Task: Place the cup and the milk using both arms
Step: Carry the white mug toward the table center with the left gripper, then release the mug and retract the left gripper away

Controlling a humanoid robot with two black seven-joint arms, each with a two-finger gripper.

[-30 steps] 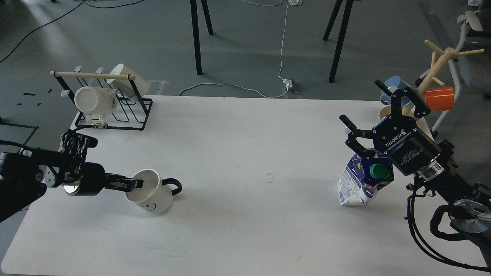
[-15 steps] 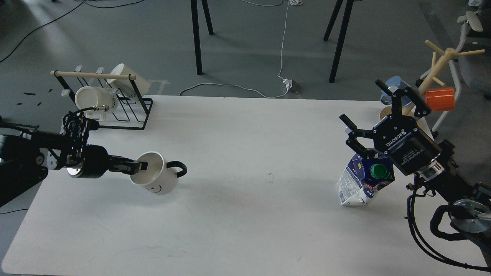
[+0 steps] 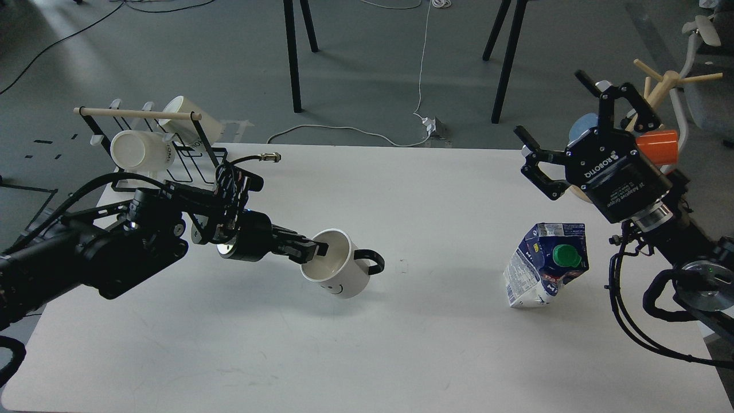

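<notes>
Cup (image 3: 338,271), white with a smiley, hung tilted above the bench (image 3: 367,355), my left gripper (image 3: 314,250) pinching its near rim so the handle pointed clear. Milk carton (image 3: 546,265) stood leaning on the right, free. My right gripper (image 3: 565,137) hovered above it, fingers spread wide, holding nothing. Bare white surface lay between them; mug tree (image 3: 659,92) crowded the far right edge.

A white smiley-face cup (image 3: 338,271) with a black handle pointing to 3 o'clock tilts above the white table. At its 3 o'clock, well apart, a dented blue-and-white milk carton (image 3: 545,267) with a green cap stands leaning.
</notes>
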